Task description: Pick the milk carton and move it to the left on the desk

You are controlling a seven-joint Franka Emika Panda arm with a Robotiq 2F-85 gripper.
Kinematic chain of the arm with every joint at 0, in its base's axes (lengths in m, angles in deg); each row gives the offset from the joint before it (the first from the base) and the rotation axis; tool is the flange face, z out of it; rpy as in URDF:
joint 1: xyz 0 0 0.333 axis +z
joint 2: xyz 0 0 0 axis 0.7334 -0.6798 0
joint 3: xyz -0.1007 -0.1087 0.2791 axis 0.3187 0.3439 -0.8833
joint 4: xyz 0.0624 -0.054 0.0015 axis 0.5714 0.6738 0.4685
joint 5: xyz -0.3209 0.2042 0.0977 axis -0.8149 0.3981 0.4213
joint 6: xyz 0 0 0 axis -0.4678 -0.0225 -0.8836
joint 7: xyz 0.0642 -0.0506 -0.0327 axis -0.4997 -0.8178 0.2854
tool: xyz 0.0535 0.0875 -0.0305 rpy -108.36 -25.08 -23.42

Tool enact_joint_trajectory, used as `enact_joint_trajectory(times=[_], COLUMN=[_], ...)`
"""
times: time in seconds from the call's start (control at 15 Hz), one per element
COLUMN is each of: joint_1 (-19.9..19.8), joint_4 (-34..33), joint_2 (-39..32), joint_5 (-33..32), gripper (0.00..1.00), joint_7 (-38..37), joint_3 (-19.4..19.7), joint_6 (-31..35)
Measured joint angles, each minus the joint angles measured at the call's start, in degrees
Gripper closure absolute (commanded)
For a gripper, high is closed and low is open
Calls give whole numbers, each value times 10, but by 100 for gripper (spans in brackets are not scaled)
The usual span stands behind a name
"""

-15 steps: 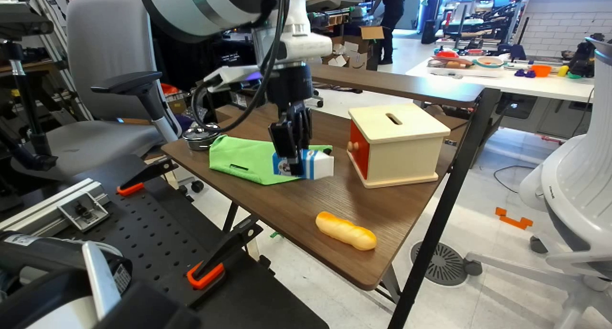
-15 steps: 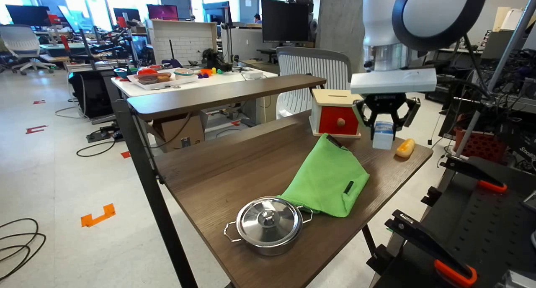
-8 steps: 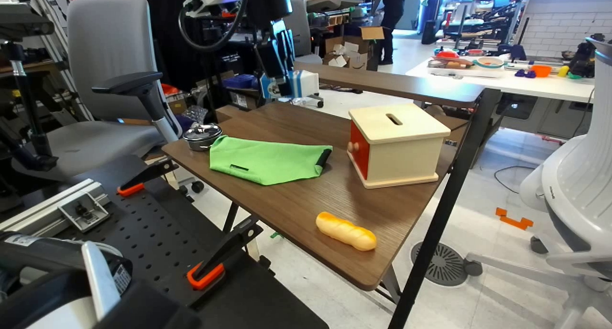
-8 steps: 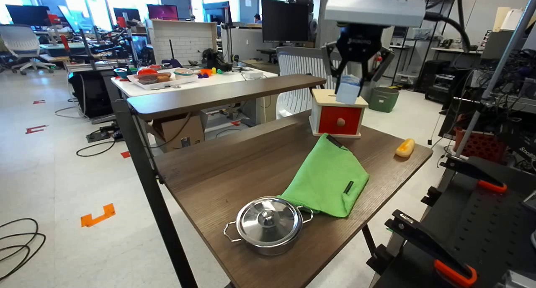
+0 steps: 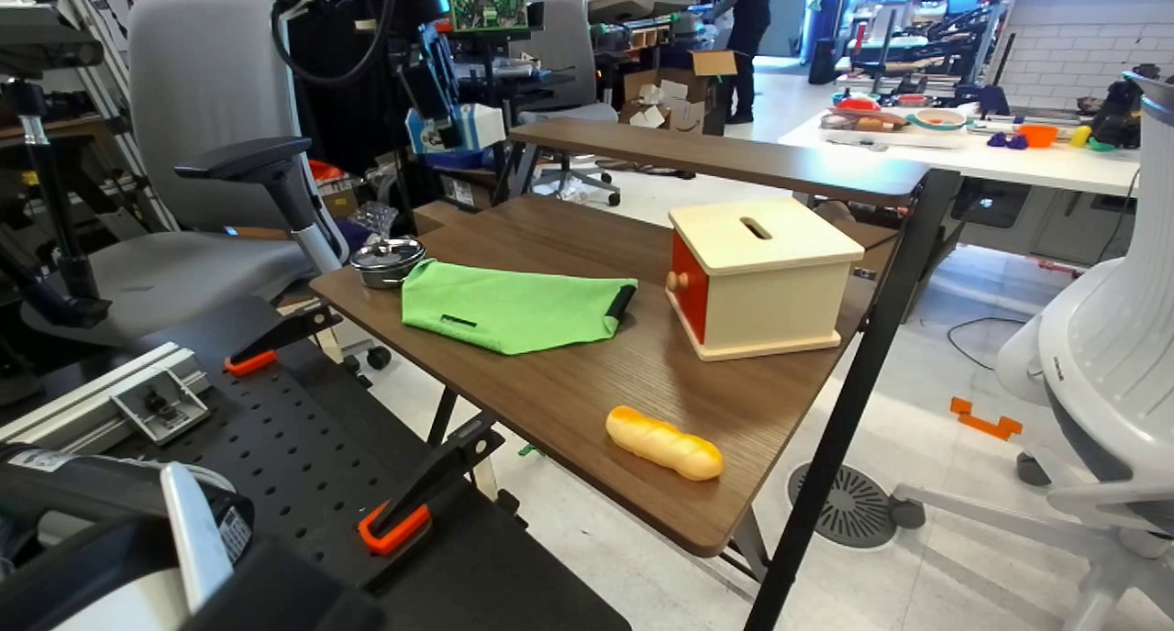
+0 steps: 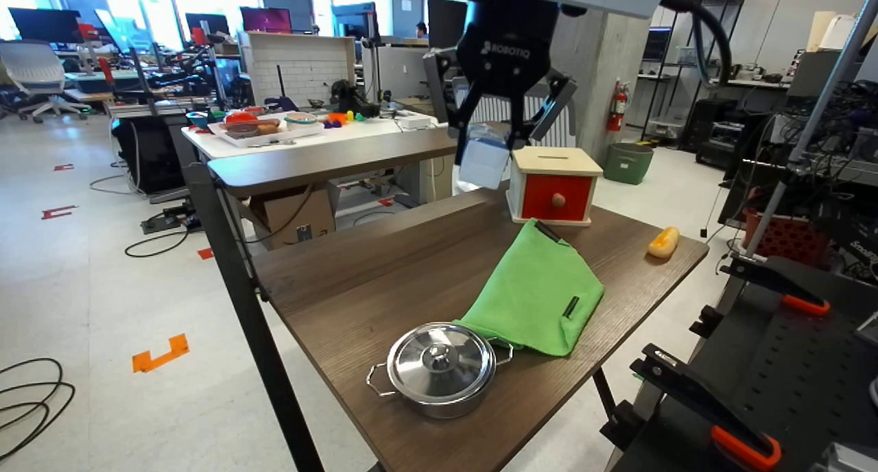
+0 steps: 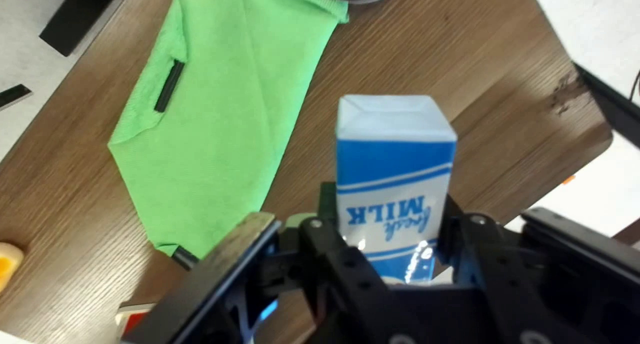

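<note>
wrist view: the milk carton (image 7: 393, 184) is gripped from both sides by the hand (image 7: 390, 219); its white end is turned toward the top of the view, and its blue bands and printed words, "fresh milk", are seen upside down. past it, the bare wood of the tabletop (image 7: 415, 49) is shown.

in both exterior views the carton is held up in the air, apart from the tabletop. in an exterior view the carton (image 6: 485, 162) is seen somewhat tilted, white end toward the camera, and is framed just beside the wooden box (image 6: 555, 194). in an exterior view the carton (image 5: 483, 125) is seen near the end of the raised shelf (image 5: 715, 159); whether it is held directly over the tabletop cannot be told there.

on the tabletop a green cloth (image 6: 531, 293) is spread, with the red-fronted wooden box near one end of it. a lidded metal pot (image 6: 439, 369) is set just beside its other end; whether cloth and pot are touching cannot be told. a yellow-orange bread-shaped piece (image 5: 665, 443) is laid near a corner of the tabletop, well apart from both the cloth and the pot.
</note>
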Motion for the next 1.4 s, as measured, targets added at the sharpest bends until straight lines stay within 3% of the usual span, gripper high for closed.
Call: enact_joint_trajectory(times=[0.6, 1.0, 1.4], joint_1=[44, 63, 61], joint_4=[-3, -27, -52], joint_2=[-85, -137, -165], joint_5=[0, 0, 18], gripper=[81, 81, 81], joint_7=[43, 49, 64], joint_3=[-13, 2, 43], joint_6=[73, 88, 89])
